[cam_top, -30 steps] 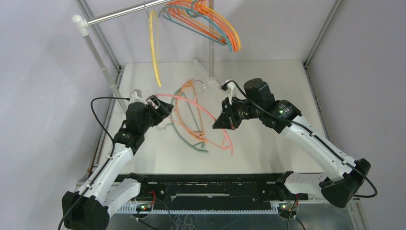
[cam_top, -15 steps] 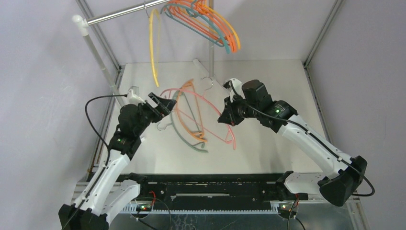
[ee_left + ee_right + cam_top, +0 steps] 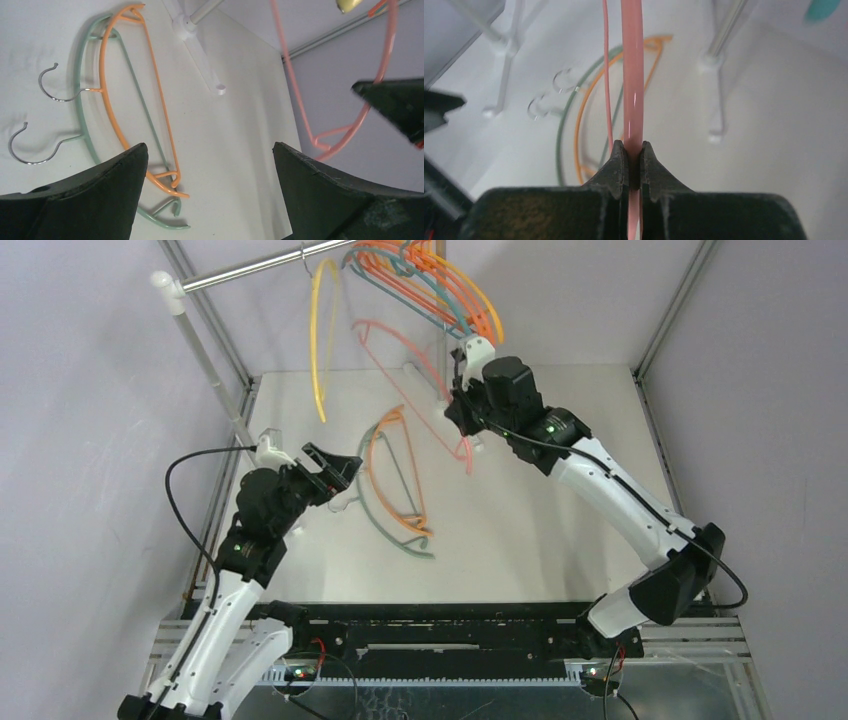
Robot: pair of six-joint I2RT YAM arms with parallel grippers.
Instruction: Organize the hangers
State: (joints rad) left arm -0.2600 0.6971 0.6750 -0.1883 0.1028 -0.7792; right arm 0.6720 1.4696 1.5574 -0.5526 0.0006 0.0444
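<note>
My right gripper (image 3: 455,400) is shut on a pink hanger (image 3: 405,352) and holds it raised just below the silver rail (image 3: 262,267); the wrist view shows the pink bar (image 3: 632,75) pinched between the jaws. Several orange and teal hangers (image 3: 450,285) and two yellow hangers (image 3: 318,340) hang on the rail. An orange hanger (image 3: 380,475) and a teal hanger (image 3: 372,510) lie on the table, also in the left wrist view (image 3: 107,100). My left gripper (image 3: 335,468) is open and empty, above the table left of those two.
A white post (image 3: 205,360) holds up the rail's left end and a metal post (image 3: 441,365) stands at the back middle on a white foot (image 3: 200,55). Frame bars run along the table's left and right sides.
My right gripper has lifted the pink hanger off the table, up and back toward the rail. My left gripper has opened a little wider and risen a little, staying on the left.
</note>
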